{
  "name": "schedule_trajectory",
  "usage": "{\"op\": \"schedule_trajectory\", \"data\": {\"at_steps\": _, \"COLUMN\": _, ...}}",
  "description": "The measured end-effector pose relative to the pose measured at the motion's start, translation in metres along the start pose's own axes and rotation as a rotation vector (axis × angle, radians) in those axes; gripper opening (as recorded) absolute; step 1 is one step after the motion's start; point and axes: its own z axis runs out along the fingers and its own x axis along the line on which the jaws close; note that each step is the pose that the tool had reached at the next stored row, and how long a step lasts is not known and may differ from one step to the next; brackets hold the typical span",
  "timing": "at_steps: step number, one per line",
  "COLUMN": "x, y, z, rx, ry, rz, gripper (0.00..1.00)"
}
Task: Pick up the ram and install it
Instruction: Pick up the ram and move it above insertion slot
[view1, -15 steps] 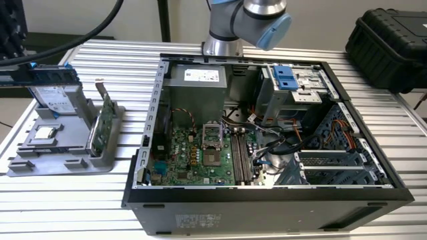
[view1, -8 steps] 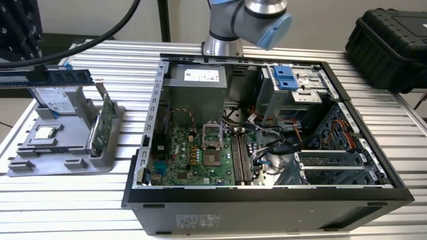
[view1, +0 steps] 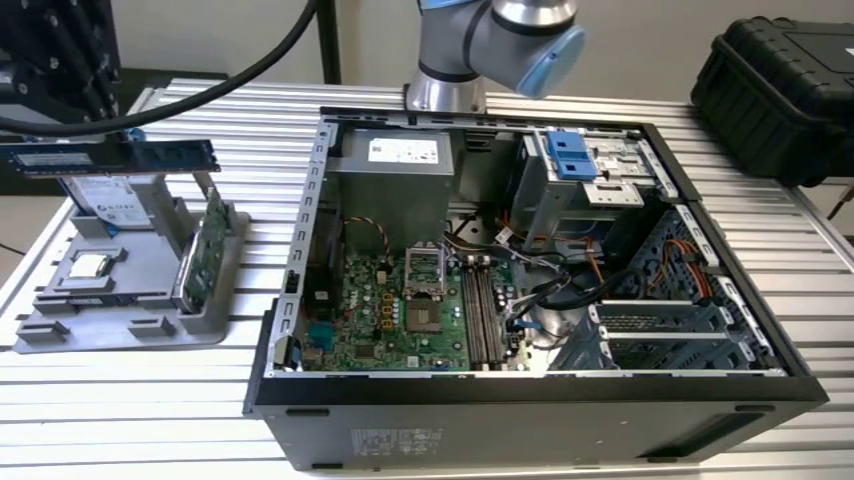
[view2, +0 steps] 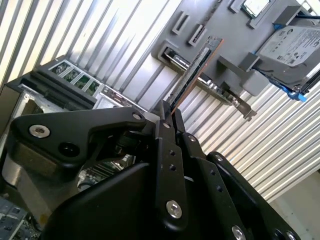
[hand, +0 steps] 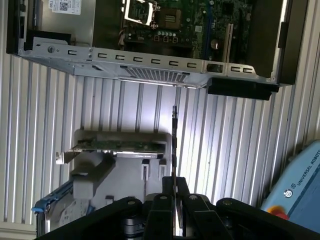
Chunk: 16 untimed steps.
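Ram (view1: 114, 158) at the exterior view's left, level above grey holder (view1: 120, 325), seemingly clear of it. Gripper (hand: 173, 181) clamped near the middle, leaving the long edge free for seating. Rightward, open computer case (view1: 534, 385); board slots (view1: 483, 312) look unfilled.

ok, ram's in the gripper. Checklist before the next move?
1. Grip: gripper shut on the ram, seen in both wrist views. Ok.
2. Alignment: the ram runs in line with the fingers in the first wrist view. Ok.
3. Clearance: the ram is held above the gray holder, not touching. Ok.
4. Other parts: green card and drive sit in the holder. Ok.
5. Motherboard slots look empty. Ok.
6. Black cables lie right beside the slots; whether they block them, cannot tell.
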Motion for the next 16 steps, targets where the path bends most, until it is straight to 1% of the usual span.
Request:
{"op": "schedule_trajectory", "data": {"at_steps": 6, "x": -0.0013, "y": 0.0153, "z": -0.0001, "rx": 0.0000, "ry": 0.0000, "rz": 0.000, "gripper": 0.00}}
{"op": "schedule_trajectory", "data": {"at_steps": 7, "x": -0.0019, "y": 0.0224, "z": -0.0002, "rx": 0.0000, "ry": 0.0000, "rz": 0.000, "gripper": 0.00}}
{"op": "schedule_trajectory", "data": {"at_steps": 16, "x": -0.0038, "y": 0.0440, "z": -0.0004, "rx": 0.0000, "ry": -0.0001, "rz": 0.000, "gripper": 0.00}}
